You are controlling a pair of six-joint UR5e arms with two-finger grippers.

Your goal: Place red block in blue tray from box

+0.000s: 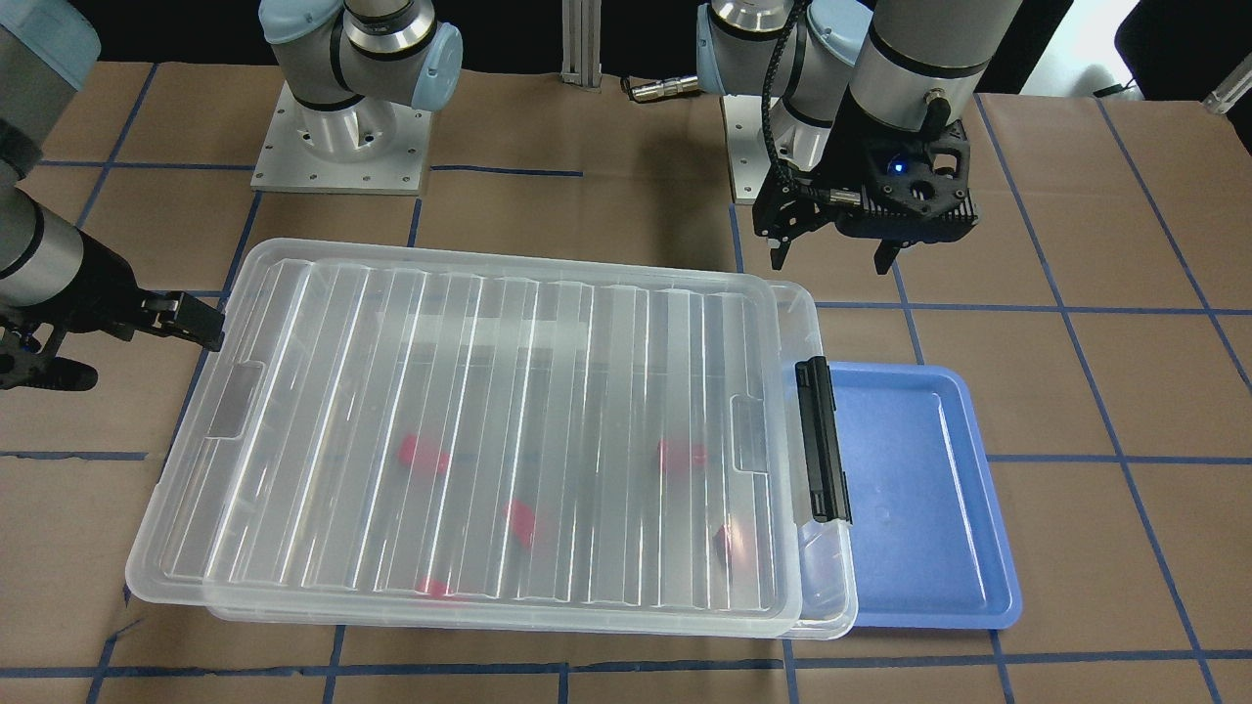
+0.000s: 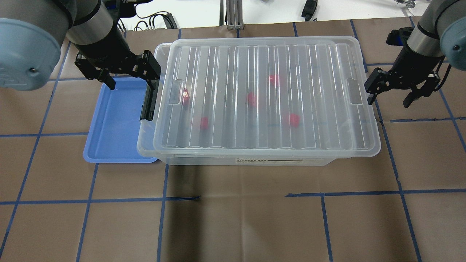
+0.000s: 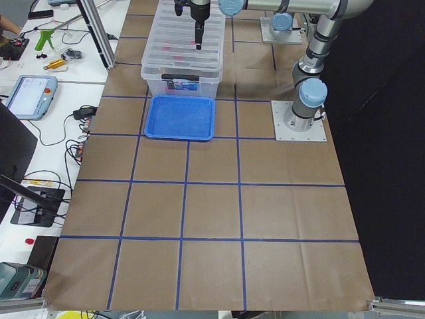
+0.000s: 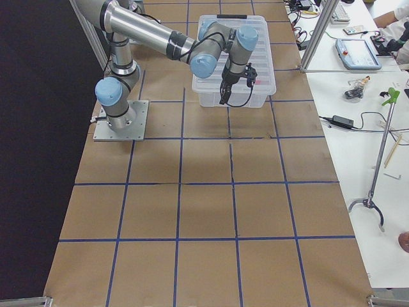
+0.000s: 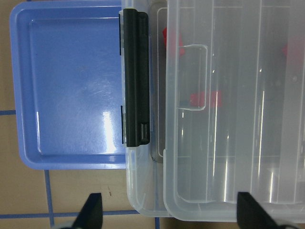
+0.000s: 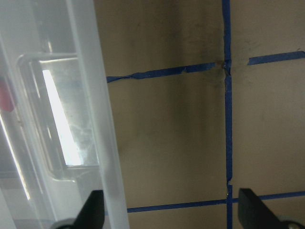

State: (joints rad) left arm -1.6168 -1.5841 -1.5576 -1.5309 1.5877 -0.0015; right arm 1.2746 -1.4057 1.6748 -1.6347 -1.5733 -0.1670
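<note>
The table is covered edge to edge in brown sheet, marked off into large squares by lines of blue tape. A clear plastic box stands on it, long side across the robot's front. A shallow blue tray lies flat at the box's left end. The box's rim overhangs the tray's near edge, though whether the two touch cannot be told. Farther back, two square metal base plates are bolted down, one under each arm.
</note>
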